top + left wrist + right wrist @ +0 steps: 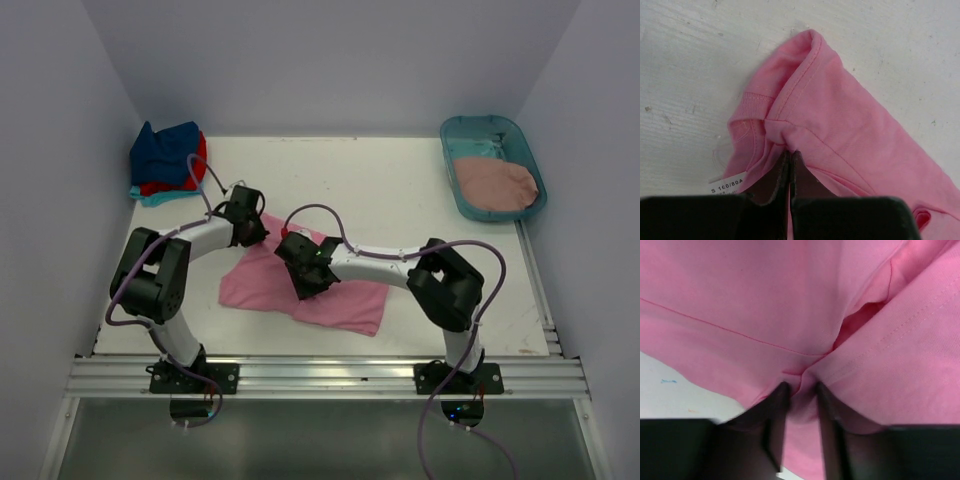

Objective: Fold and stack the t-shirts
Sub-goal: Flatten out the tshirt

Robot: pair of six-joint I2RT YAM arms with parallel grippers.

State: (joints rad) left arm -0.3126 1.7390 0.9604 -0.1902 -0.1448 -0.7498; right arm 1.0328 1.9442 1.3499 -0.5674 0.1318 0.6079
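A bright pink t-shirt (340,298) lies partly folded on the white table (400,190). My left gripper (250,226) is shut on its far left part near the collar; the left wrist view shows the pinched cloth (840,125) and a size label (726,187). My right gripper (302,262) is closing on a bunch of the same shirt (805,315) at its middle. A stack of folded navy blue (165,150), red and turquoise shirts sits at the far left corner. A dusty rose shirt (492,182) lies in the tub.
A teal plastic tub (478,130) stands at the far right corner of the table. Grey walls close in on the left, back and right. An aluminium rail (320,375) runs along the near edge by the arm bases.
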